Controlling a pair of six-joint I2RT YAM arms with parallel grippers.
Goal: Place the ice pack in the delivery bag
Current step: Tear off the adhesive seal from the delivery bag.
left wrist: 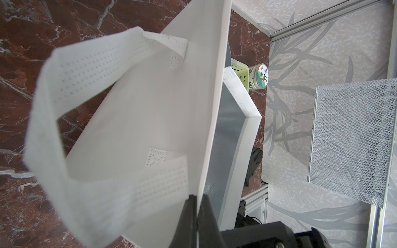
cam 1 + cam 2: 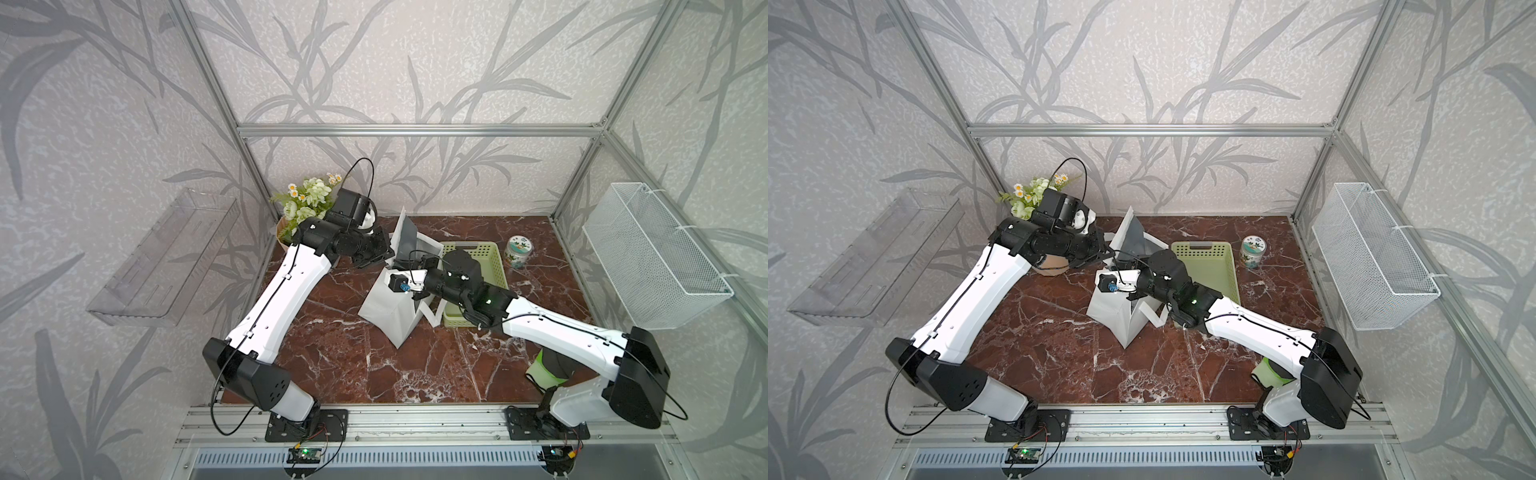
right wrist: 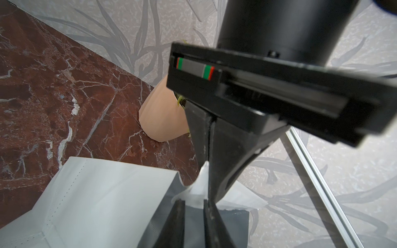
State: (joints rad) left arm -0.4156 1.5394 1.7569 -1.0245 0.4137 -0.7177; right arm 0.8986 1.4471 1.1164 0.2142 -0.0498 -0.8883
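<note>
Tote: tall white fabric delivery bag with silver foil lining stands open in both top views; ice pack unseen, probably already inside. Left wrist view: left gripper clamped on bag rim. Right wrist view: right gripper jaws slightly apart, empty, above the lining; best withdrawn straight up, clear of the rim.

Both top views look steeply down from high in front of the delivery bag, far enough back to take in the whole table, while each wrist view sits right against the bag, the left along its handled outer wall and the right across its open rim, so all four share it.
</note>
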